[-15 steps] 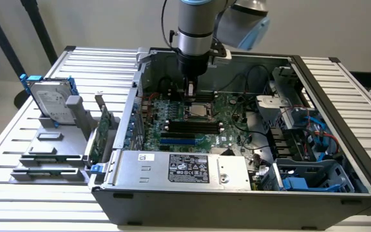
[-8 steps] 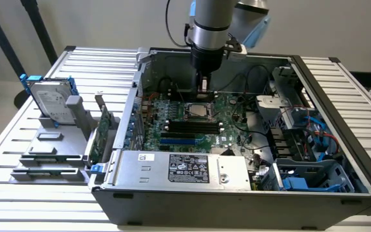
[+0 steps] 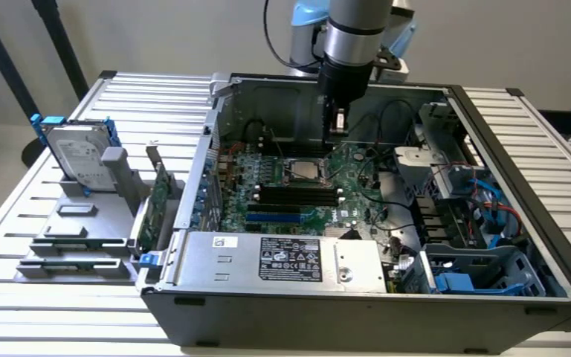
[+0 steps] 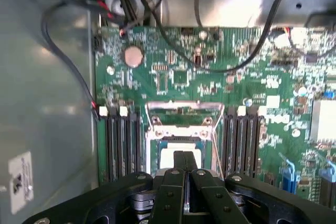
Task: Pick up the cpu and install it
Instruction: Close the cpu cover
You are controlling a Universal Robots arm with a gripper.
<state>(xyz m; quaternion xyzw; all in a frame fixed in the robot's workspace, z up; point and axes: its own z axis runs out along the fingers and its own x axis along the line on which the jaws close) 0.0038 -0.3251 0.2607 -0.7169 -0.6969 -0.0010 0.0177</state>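
The cpu (image 3: 305, 170), a small square chip with a dull silver top, lies flat in the socket in the middle of the green motherboard (image 3: 265, 204) inside the open computer case (image 3: 365, 312). In the wrist view the cpu (image 4: 169, 159) shows as a pale square just past the fingertips, with the socket's metal frame (image 4: 184, 109) beyond it. My gripper (image 3: 337, 132) hangs straight down from the arm, a little above and behind the socket. Its black fingers (image 4: 173, 182) are pressed together, and the gripper (image 4: 184, 155) is shut with nothing visible between them.
Black memory slots (image 4: 123, 140) flank the socket and black cables (image 4: 210, 61) cross the board. A silver power supply (image 3: 280, 260) sits at the case front and a blue drive cage (image 3: 474, 282) at the exterior view's right. Outside, a grey rack holds a hard drive (image 3: 77, 152) and a green card (image 3: 157, 204).
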